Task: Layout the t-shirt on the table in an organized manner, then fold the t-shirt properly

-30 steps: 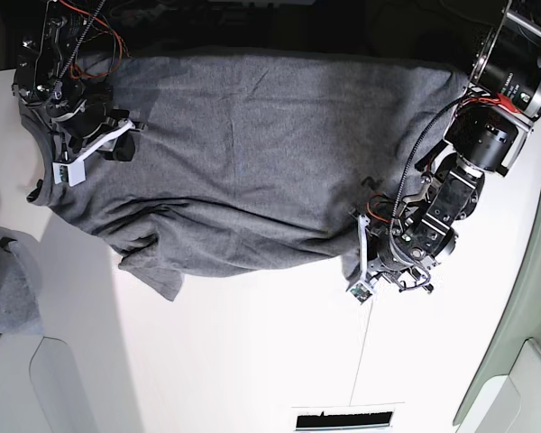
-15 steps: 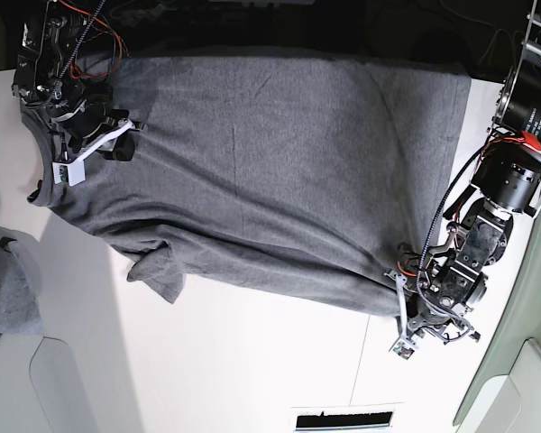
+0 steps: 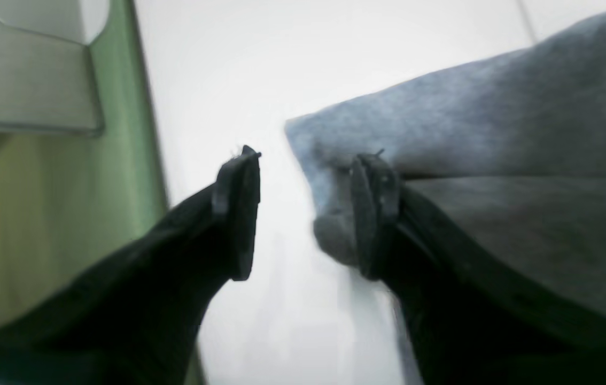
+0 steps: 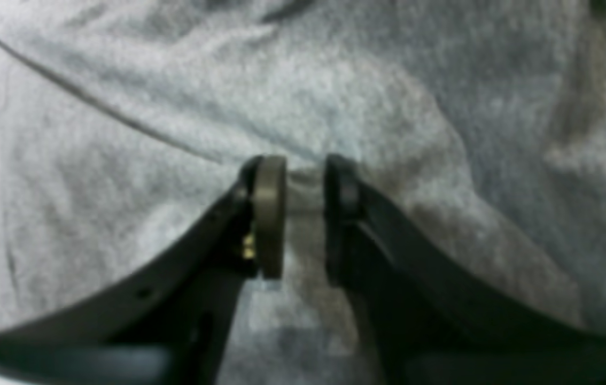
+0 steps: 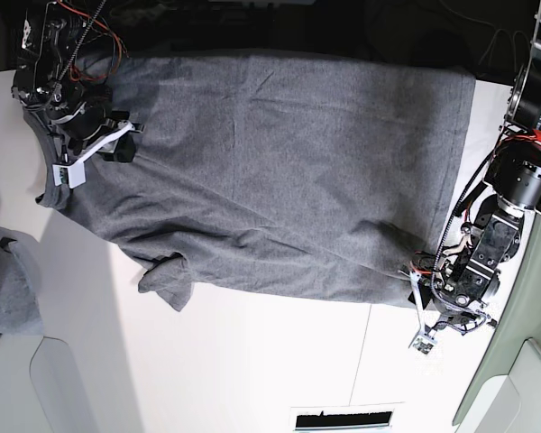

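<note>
The heather-grey t-shirt (image 5: 279,162) lies spread wide over the white table (image 5: 252,361), with one sleeve (image 5: 162,284) bunched at the lower left. My left gripper (image 5: 417,292) is at the shirt's lower right hem corner. In the left wrist view it (image 3: 305,214) is open, and the hem corner (image 3: 329,160) rests against the inner side of one finger. My right gripper (image 5: 117,144) is over the shoulder near the collar. The right wrist view shows it (image 4: 305,203) slightly open above the t-shirt (image 4: 335,80).
A smaller grey cloth bundle (image 5: 4,289) lies at the table's left edge. A thin dark seam (image 5: 361,361) runs to a black-and-white label (image 5: 343,419) at the bottom. A green wall (image 5: 523,361) borders the right side, beside the left arm.
My left gripper has pulled the hem corner right and down, flattening the shirt's lower edge, then opened and let the cloth go. The right gripper has stayed at the shoulder.
</note>
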Controlling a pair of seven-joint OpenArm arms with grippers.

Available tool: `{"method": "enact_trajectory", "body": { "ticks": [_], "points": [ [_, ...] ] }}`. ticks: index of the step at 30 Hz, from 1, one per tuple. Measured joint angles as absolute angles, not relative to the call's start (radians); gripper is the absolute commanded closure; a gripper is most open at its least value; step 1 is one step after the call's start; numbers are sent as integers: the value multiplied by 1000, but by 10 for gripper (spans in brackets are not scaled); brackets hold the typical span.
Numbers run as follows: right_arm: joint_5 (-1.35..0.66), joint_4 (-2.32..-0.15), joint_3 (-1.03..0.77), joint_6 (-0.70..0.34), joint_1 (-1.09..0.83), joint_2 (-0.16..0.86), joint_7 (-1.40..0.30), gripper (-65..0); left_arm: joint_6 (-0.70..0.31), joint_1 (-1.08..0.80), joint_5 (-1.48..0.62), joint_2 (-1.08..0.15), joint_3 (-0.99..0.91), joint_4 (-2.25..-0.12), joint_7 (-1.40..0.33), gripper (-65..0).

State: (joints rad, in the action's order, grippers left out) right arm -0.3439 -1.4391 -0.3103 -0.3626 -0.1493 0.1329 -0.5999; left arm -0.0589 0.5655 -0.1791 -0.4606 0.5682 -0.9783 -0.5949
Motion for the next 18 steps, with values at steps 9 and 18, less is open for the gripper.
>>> {"method": "enact_trajectory", "body": {
  "ticks": [9,18],
  "points": [
    [-343,-1584,-312,-344,-146,134,-620,-224,-370,531,-455,-414,568,-996,-594,-305],
    [-271,-1593,-312,-290,40,133,-580,-283,-412,426,-446,-285,568,-996,-574,-305]
  ]
}}
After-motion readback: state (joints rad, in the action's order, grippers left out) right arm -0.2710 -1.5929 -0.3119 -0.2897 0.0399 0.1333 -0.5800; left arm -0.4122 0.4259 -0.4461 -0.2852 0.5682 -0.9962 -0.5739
